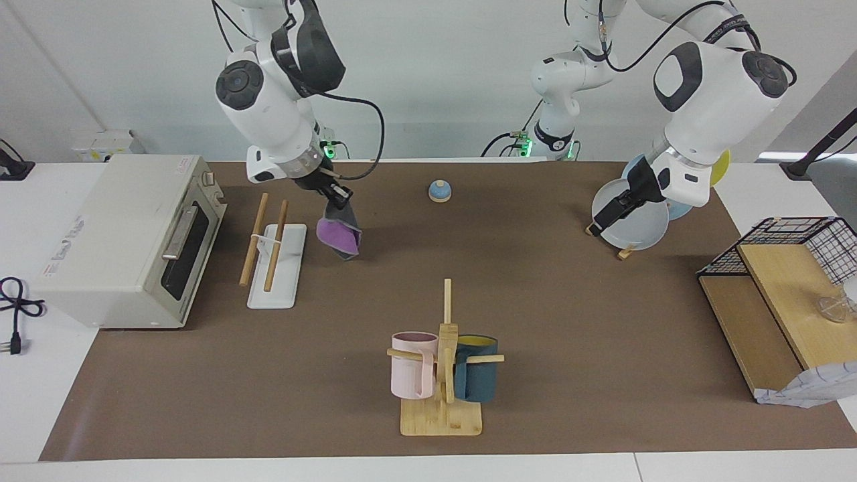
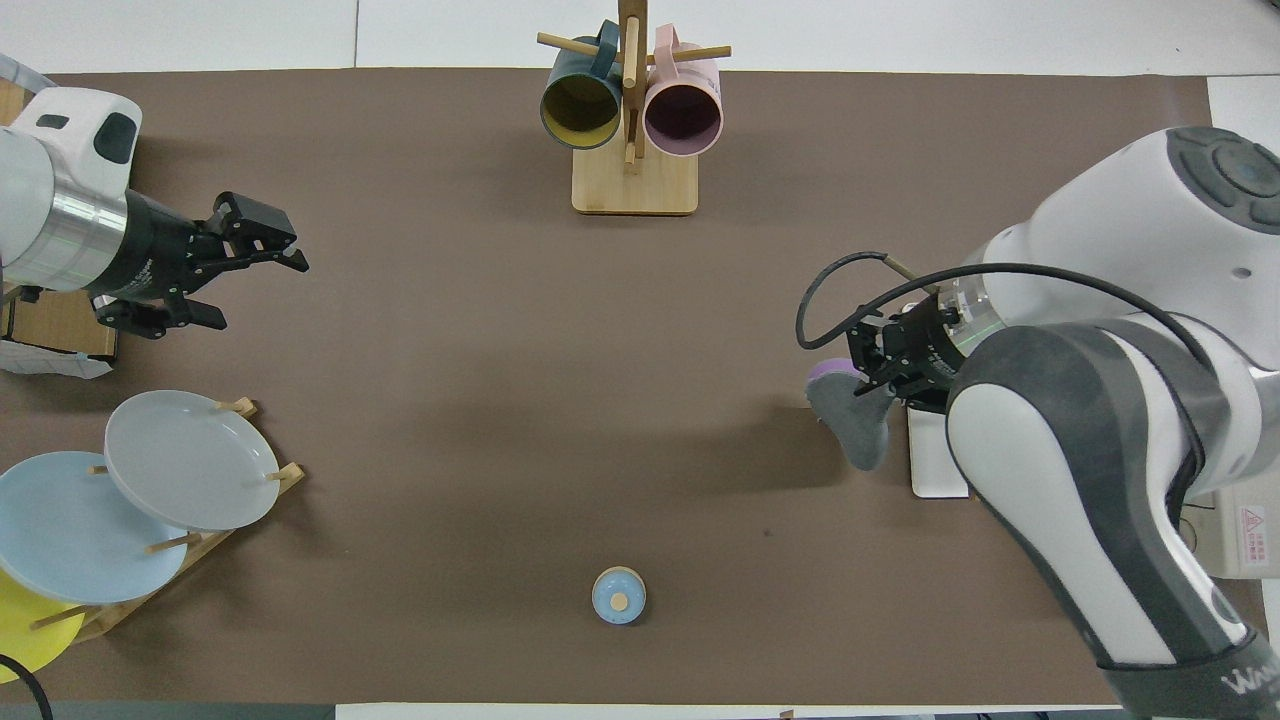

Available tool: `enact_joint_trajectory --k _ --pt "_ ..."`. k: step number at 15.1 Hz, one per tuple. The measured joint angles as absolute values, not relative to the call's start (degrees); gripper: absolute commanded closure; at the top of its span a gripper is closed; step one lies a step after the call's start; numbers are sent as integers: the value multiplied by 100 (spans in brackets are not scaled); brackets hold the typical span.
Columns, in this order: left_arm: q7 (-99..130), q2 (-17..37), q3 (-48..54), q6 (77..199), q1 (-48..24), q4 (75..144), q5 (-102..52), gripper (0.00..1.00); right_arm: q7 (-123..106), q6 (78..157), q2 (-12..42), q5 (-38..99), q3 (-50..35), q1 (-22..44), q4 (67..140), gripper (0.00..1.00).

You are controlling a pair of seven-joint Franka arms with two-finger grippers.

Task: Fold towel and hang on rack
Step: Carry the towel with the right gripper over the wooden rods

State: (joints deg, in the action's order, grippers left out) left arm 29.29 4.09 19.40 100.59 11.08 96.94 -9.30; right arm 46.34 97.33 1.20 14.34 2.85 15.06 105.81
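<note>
The towel (image 1: 339,233), purple on one face and dark grey on the other, hangs folded from my right gripper (image 1: 333,199), which is shut on its top edge. It dangles over the mat just beside the rack (image 1: 270,249), on the side toward the table's middle. The rack is two wooden rods on a white base. From overhead, the right gripper (image 2: 884,366) and the towel (image 2: 851,421) show, while the right arm covers most of the rack (image 2: 934,462). My left gripper (image 1: 604,219) hangs open and empty over the mat beyond the plate stand's end; overhead its open fingers (image 2: 270,244) are plain.
A toaster oven (image 1: 127,234) stands beside the rack at the right arm's end. A mug tree (image 1: 442,361) with two mugs stands far from the robots. A plate stand (image 1: 633,214), a blue bell (image 1: 439,191) and a wire basket shelf (image 1: 783,268) are also here.
</note>
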Motion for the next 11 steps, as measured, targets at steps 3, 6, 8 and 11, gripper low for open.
enact_joint_trajectory --k 3,6,8,11 --pt "1691 402 1948 10091 1114 9604 -440 0 4061 9708 89 1098 286 1271 10776 100" --pt "1178 371 1950 10055 1112 9495 -193 0 3378 9708 22 473 281 1199 10885 100" --pt "1034 325 1960 9875 1100 9448 16 0 2699 9708 -5 21 282 1059 10891 100" --pt "623 179 1982 9552 1086 9432 158 0 1856 9708 -53 -449 282 957 10892 100"
